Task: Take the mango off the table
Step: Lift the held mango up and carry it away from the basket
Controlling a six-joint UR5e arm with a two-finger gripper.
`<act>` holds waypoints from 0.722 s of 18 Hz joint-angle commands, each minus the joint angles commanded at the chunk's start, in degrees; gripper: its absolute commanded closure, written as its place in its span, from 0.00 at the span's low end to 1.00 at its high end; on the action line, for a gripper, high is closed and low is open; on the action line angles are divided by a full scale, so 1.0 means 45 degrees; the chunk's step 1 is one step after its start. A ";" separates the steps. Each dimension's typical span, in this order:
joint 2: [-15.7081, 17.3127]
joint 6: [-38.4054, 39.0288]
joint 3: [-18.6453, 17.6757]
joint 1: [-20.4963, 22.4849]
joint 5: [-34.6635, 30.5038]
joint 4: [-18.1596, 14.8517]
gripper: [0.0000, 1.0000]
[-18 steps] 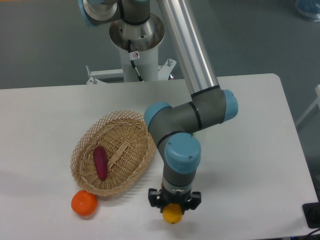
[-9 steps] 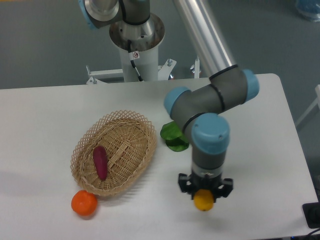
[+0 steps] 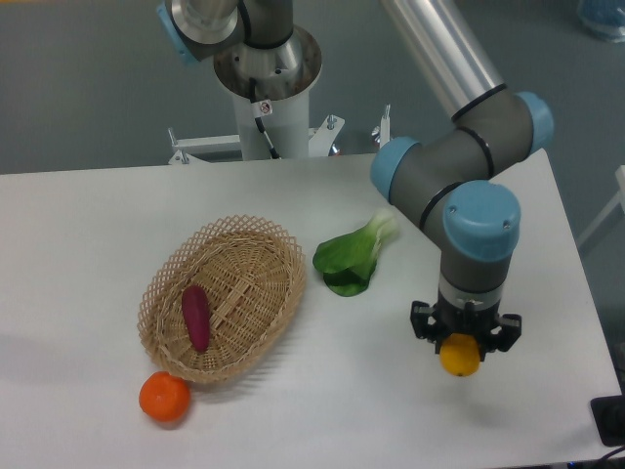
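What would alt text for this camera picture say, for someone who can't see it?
A robot arm's gripper holds a yellow mango over a white table. To its left lie a leafy green vegetable, a wicker basket holding a purple vegetable, and an orange.

Robotics lab or test cell. Industrial arm (image 3: 459, 186) with grey links and blue joint caps, mounted on white pedestal (image 3: 266, 93) bolted to plain grey floor (image 3: 88, 88). Bare white bench (image 3: 88, 244) with rounded corners. Staged props: wicker basket (image 3: 223, 298), leafy green (image 3: 352, 256), orange (image 3: 163, 397). No household furnishings visible.
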State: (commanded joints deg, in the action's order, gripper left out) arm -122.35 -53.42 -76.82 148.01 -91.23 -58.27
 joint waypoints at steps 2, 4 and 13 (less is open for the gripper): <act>0.0020 -0.0664 -0.0039 0.0000 -0.0446 0.0020 0.57; 0.0020 -0.1076 -0.0136 0.0020 -0.0781 0.0019 0.58; 0.0313 -0.1722 -0.0176 0.0137 -0.0801 -0.0624 0.57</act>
State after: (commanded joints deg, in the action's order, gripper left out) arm -120.94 -61.17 -77.61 148.62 -94.83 -61.08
